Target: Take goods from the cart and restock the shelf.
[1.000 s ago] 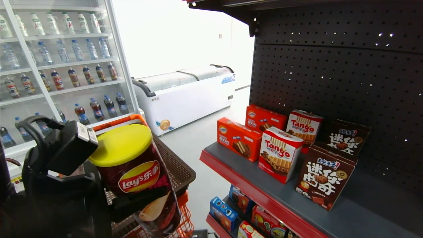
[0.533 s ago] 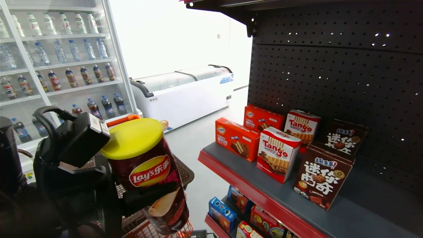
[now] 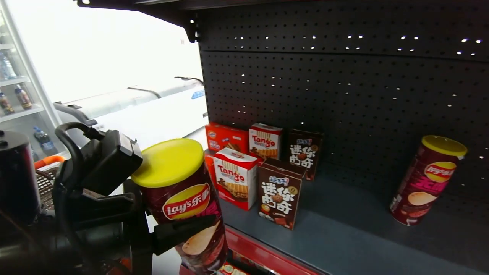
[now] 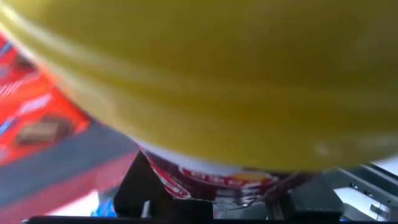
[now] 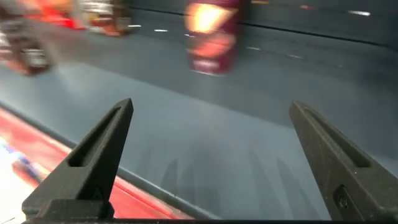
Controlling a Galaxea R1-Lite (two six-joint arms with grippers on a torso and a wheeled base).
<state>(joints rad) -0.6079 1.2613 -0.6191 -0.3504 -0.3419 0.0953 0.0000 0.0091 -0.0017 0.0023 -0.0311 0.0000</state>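
A dark red chips can with a yellow lid is held upright at the lower left of the head view, with my left gripper shut on its body. It hangs just off the shelf's red front edge. In the left wrist view the yellow lid is close up, with the can body below it. A second chips can stands on the grey shelf board at the right. My right gripper is open over the shelf board, facing that can.
Wafer boxes, dark cookie boxes and orange boxes stand on the shelf's left part. A black pegboard backs it. The cart basket with its orange handle is at the far left. Bare board lies between boxes and second can.
The head camera has swung right, so the shelf now fills the view and the second can has come into sight. The left gripper still holds its can, a little nearer the shelf.
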